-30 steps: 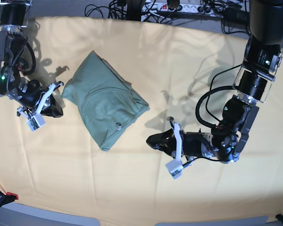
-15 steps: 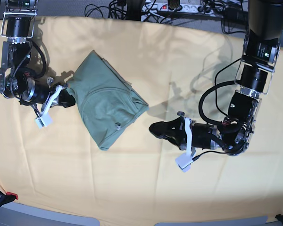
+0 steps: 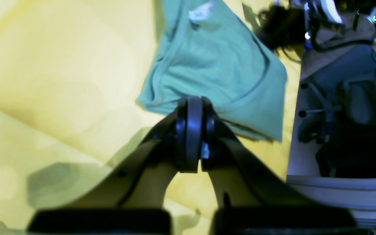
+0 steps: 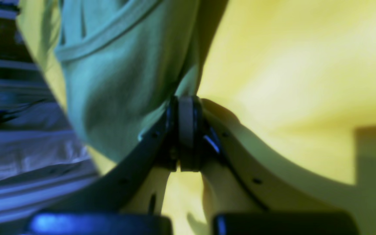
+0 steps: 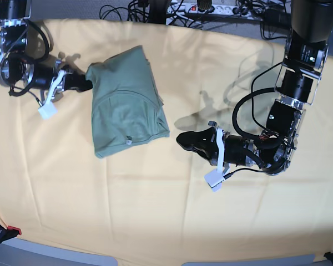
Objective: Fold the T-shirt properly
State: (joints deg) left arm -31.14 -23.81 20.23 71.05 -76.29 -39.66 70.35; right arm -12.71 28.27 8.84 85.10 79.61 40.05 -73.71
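The bench (image 5: 172, 221) under its yellow-orange cloth (image 5: 211, 66) fills nearly the whole base view, and there's wide bare cloth along the near edge and through the middle, plenty of room for me to swing across. The T-shirt (image 5: 126, 105) lies toward the far left corner, bundled into a rough rectangle, collar band curving across the top layer and a small white tag (image 3: 201, 14) peeking out in my left wrist view. It reads as thin, limp and very light; I judge it will drape and slide rather than hold a crease, so I'd take it by hems and corners, never by the middle. My right hand (image 5: 84, 85) sits at the shirt's far left corner, clenched, and in its wrist view the fabric runs right down to the closed tips, so I take it to be pinching that edge, though blur keeps me from being certain. My left hand (image 5: 183, 138) hovers over bare cloth just beside the shirt's near right corner, tips pressed together on nothing, apart from the fabric. The far edge carries cables (image 5: 155, 11), so I'd keep my sweeps toward the near side.
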